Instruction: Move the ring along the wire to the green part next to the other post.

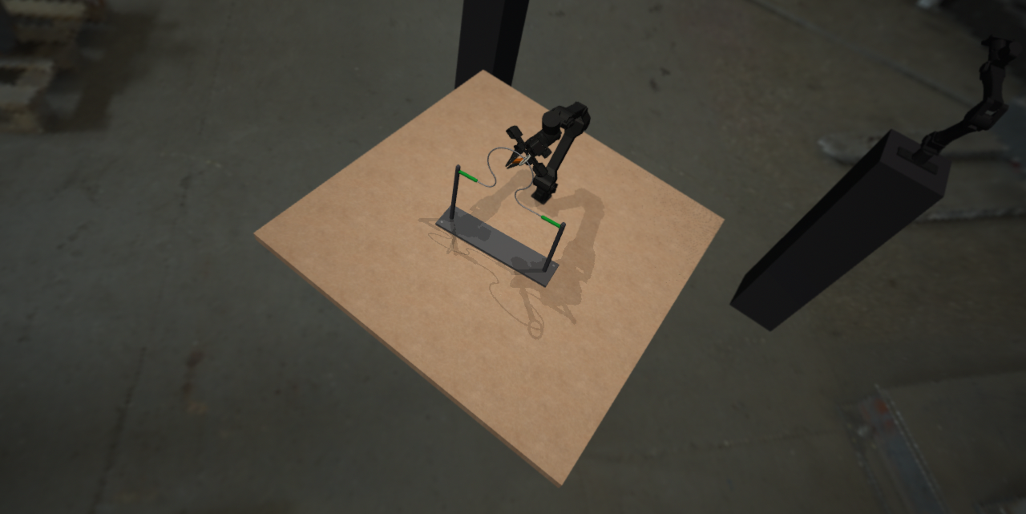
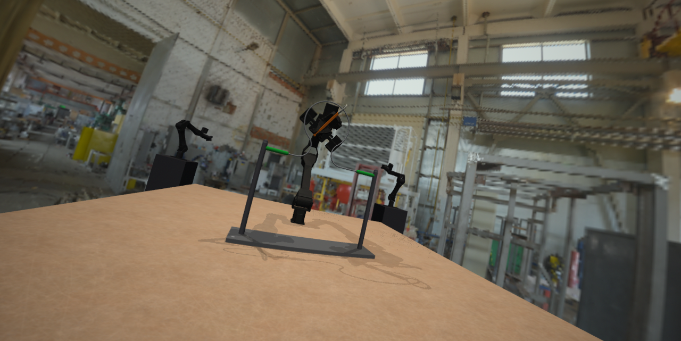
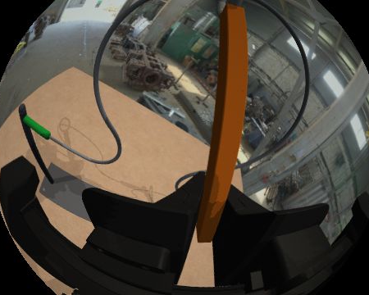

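Observation:
My gripper (image 1: 508, 165) (image 3: 207, 177) is shut on the orange handle (image 1: 518, 160) (image 2: 326, 123) (image 3: 230, 94), which leans up toward the right in the exterior view. The grey ring (image 2: 343, 108) is seen nearly edge-on at the upper right of the big loop of the thin grey wire (image 2: 349, 125) (image 3: 97, 78). The wire appears to pass through it; whether they touch I cannot tell. The ring is mostly out of the wrist view. The left green part (image 1: 467, 176) (image 2: 276, 150) and the right green part (image 1: 551, 221) (image 2: 365, 173) (image 3: 37, 127) are bare.
The left post (image 1: 454, 195) (image 2: 252, 191) and right post (image 1: 554, 248) (image 2: 367, 210) (image 3: 36, 152) stand on a dark base plate (image 1: 502, 245) (image 2: 299, 242) on the table (image 1: 358, 224) (image 2: 142, 243). Other arms on black pedestals stand beyond the table.

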{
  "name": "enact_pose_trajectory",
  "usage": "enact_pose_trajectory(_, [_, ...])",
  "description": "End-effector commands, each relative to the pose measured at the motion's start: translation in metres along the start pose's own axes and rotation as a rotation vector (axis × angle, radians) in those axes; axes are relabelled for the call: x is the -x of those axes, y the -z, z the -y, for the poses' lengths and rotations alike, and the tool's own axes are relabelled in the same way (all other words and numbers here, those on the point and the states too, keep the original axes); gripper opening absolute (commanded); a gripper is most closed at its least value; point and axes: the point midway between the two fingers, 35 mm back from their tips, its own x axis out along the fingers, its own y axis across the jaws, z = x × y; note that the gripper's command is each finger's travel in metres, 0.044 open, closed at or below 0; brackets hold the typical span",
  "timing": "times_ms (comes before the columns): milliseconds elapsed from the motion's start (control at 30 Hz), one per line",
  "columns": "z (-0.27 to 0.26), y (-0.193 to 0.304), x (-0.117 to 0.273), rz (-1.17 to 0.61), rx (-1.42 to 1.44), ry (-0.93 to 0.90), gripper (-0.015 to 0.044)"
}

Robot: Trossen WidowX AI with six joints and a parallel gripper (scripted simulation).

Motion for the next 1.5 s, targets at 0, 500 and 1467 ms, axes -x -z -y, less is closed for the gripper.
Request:
enact_pose_trajectory(0, [0.002,0.0,0.001,0.011,0.048,0.03,-0.015])
enact_pose_trajectory(500, [0.006,-0.001,0.001,0.032,0.209,0.123,-0.015])
enact_pose_trajectory(1467, [0.014,-0.004,0.002,0.072,0.52,0.304,-0.015])
